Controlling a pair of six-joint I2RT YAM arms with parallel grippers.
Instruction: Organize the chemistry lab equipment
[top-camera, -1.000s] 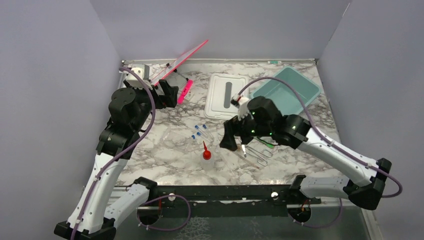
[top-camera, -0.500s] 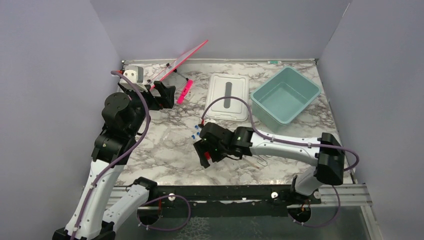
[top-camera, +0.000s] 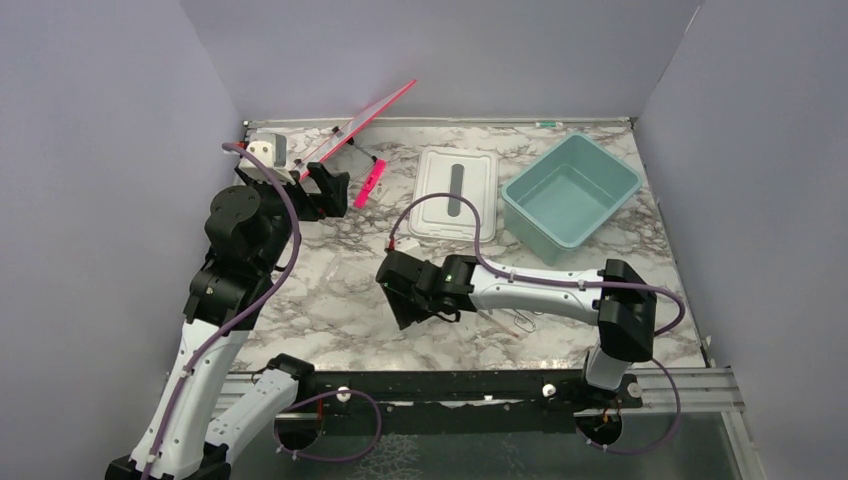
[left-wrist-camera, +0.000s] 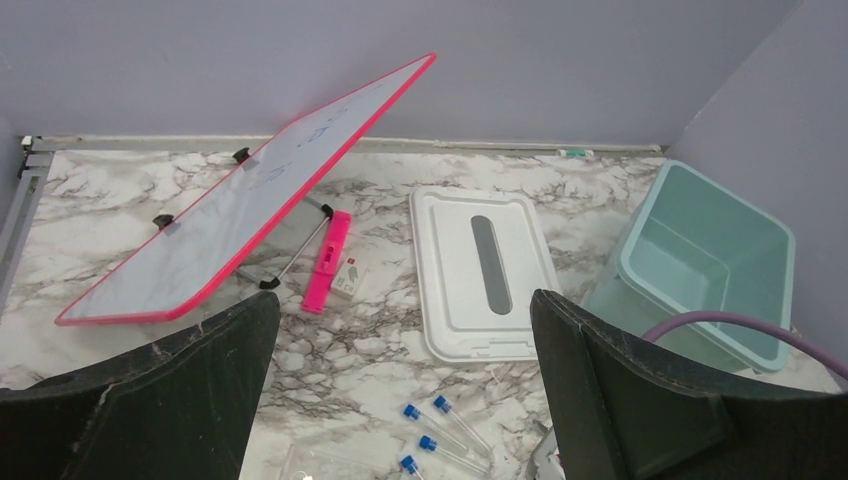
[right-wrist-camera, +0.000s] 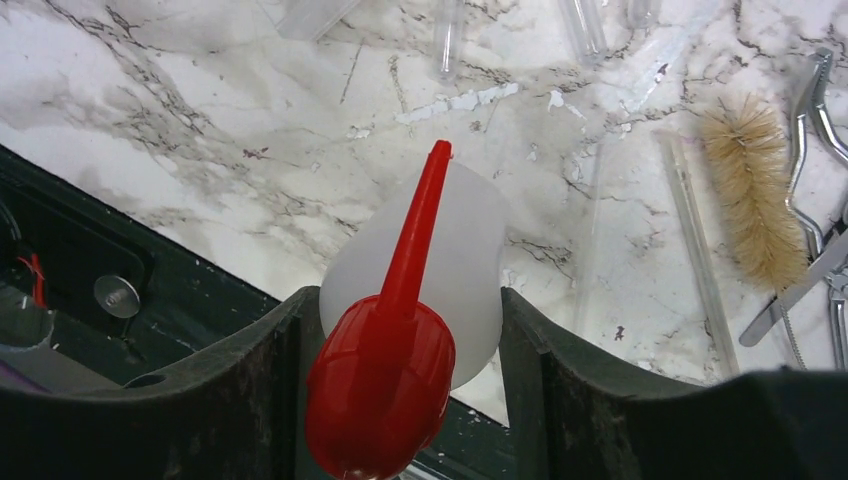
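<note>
The white squeeze bottle (right-wrist-camera: 465, 260) sits between the two fingers (right-wrist-camera: 230, 400) of the right gripper (top-camera: 405, 303), over the near-middle of the bench (top-camera: 330, 300). In the right wrist view each finger's inner face meets a side of the white body, so the gripper is clamped on it. The red nozzle (right-wrist-camera: 405, 290) lies across the front of the body, and the base is hidden, so whether the bottle rests on the bench cannot be told. From above, the gripper covers the bottle entirely.

Past the bottle lies the tan-bristled brush (right-wrist-camera: 755, 190), with a clear rod (right-wrist-camera: 690, 250) just beside it that is faint against the marble. The metal tools (right-wrist-camera: 815, 110) at the right edge are cut off by the frame, and tweezers cannot be told from clamp there. Clear tubes (right-wrist-camera: 447, 35) run off the top edge with their caps out of frame. The left wrist view shows their blue caps, low down and partly cropped.

The left gripper (left-wrist-camera: 402, 310) hangs at the far left with its fingers spread wide apart. Beyond it are the pink-framed whiteboard (left-wrist-camera: 250, 190), the white lid (left-wrist-camera: 485, 270) and the teal tub (left-wrist-camera: 700, 260). A purple cable (left-wrist-camera: 740, 325) crosses in front of the tub's near corner.
</note>
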